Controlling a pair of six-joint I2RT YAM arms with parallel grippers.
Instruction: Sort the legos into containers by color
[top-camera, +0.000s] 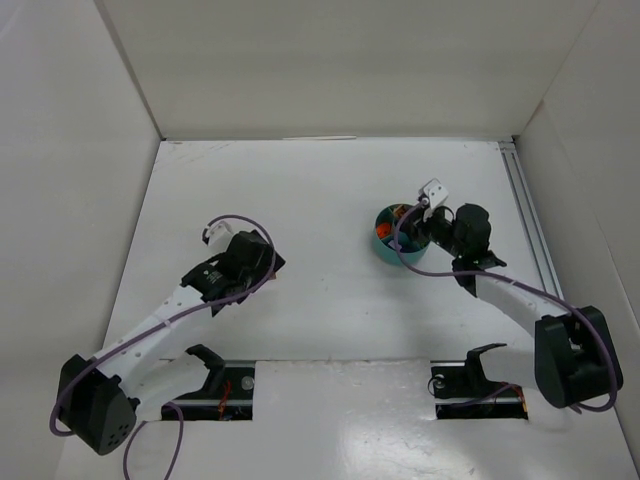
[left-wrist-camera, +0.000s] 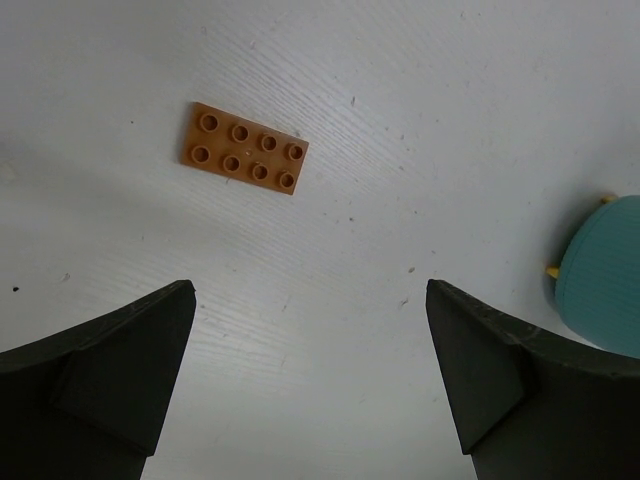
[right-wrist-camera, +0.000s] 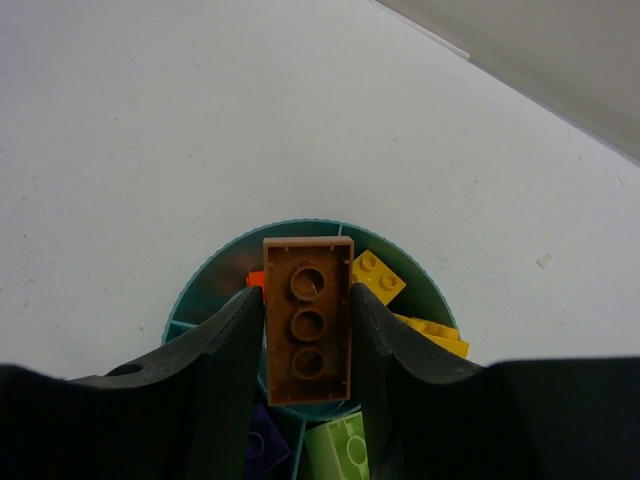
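Two pincers in view. Right pincer (right-wrist-camera: 307, 298) is clamped on a brown lego (right-wrist-camera: 307, 335) by its long sides, underside facing the wrist camera, right over the teal tub (right-wrist-camera: 210, 285); can't tell which compartment is under it. Inside the tub: yellow legos (right-wrist-camera: 378, 276) at right, lime green lego (right-wrist-camera: 340, 450) near the bottom, red-orange bit (right-wrist-camera: 253, 279) at left. Left pincer (left-wrist-camera: 308, 290) is spread wide and holds nothing, above the table (left-wrist-camera: 400, 80). One brownish-orange flat lego (left-wrist-camera: 244, 148) lies studs up on the table ahead of it, well apart from the tub.
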